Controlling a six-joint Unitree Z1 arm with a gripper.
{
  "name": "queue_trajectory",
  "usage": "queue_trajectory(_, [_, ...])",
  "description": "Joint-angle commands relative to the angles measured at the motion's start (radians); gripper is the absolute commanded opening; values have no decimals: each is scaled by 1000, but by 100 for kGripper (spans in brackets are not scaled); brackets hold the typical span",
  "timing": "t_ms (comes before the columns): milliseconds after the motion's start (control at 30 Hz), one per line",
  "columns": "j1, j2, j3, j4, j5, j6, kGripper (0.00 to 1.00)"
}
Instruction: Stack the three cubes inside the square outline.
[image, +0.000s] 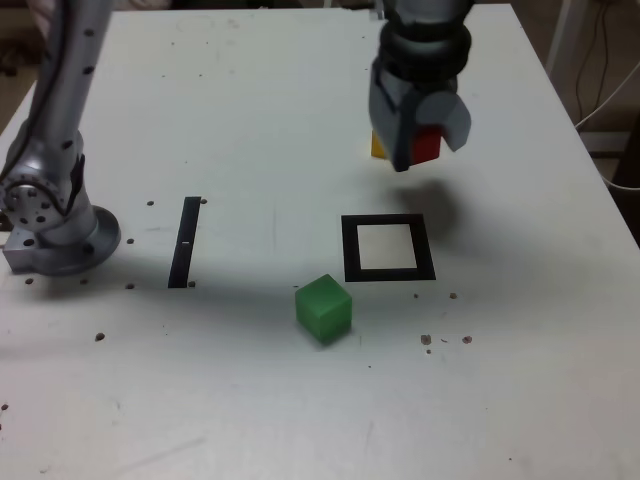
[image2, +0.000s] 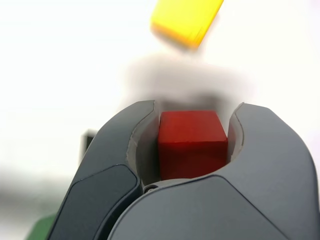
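Here the gripper (image: 420, 140) is clamping the red cube (image2: 192, 142) between its jaws, hanging above the table (image: 250, 110) beyond the outline (image: 387, 248). The yellow cube (image: 378, 146) is peeking out behind it. The green cube (image: 323, 308) is sitting just beside the outline's near corner.

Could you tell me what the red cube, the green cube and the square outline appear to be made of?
Red cube, held in the claw: probably painted wood or hard plastic; flat matte faces, crisp edges.
Green cube: likely the same; even, dull colour, no gloss or visible grain.
Square outline: seemingly flat black tape or print on the table; it casts no shadow.
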Motion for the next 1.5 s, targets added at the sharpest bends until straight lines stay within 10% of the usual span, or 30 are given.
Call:
queue_trajectory(0, [-51, -114, 28, 44, -14, 3, 27])
queue_trajectory(300, [-244, -238, 174, 181, -29, 41, 27])
queue_trajectory(1467, [-193, -43, 254, -120, -133, 175, 27])
